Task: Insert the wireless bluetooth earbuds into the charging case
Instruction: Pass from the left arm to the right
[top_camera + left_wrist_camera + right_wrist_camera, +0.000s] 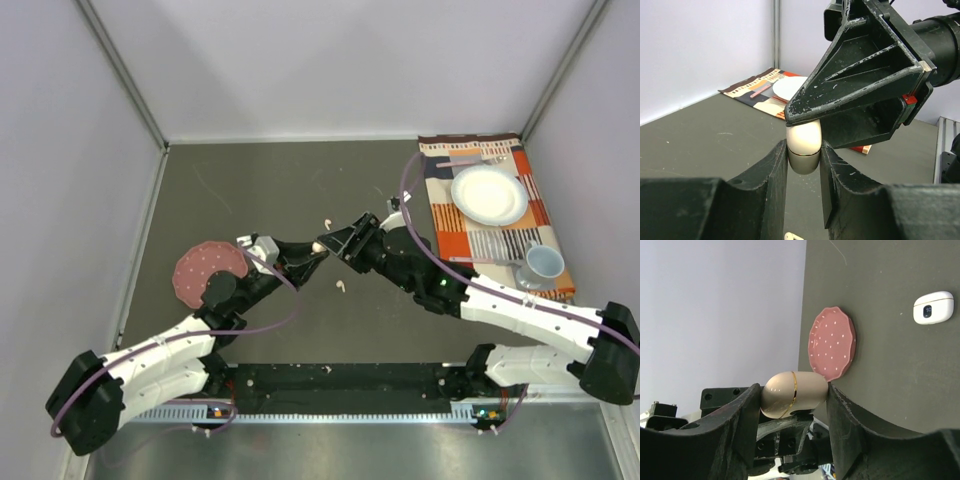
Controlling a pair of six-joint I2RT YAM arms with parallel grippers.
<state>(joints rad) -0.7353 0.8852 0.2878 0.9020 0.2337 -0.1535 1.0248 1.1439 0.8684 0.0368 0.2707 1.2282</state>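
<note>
Both pairs of fingers are clamped on the closed, rounded peach charging case with a gold seam [792, 392], which is held above the dark grey table [250, 190] near its middle. My left fingers [776, 167] pinch its lower part, and my right fingers [742, 415] grip it from the opposite side. I judge the lid has to open first, so I'd hold one half firm, pull only across the seam, and go slowly. One tiny pale stemmed earbud [341, 286] lies just below, and another [327, 221] is nearby.

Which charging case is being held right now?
The peach case with the gold seam, clamped in both arms' jaws; the white case lies free on the table.
</note>
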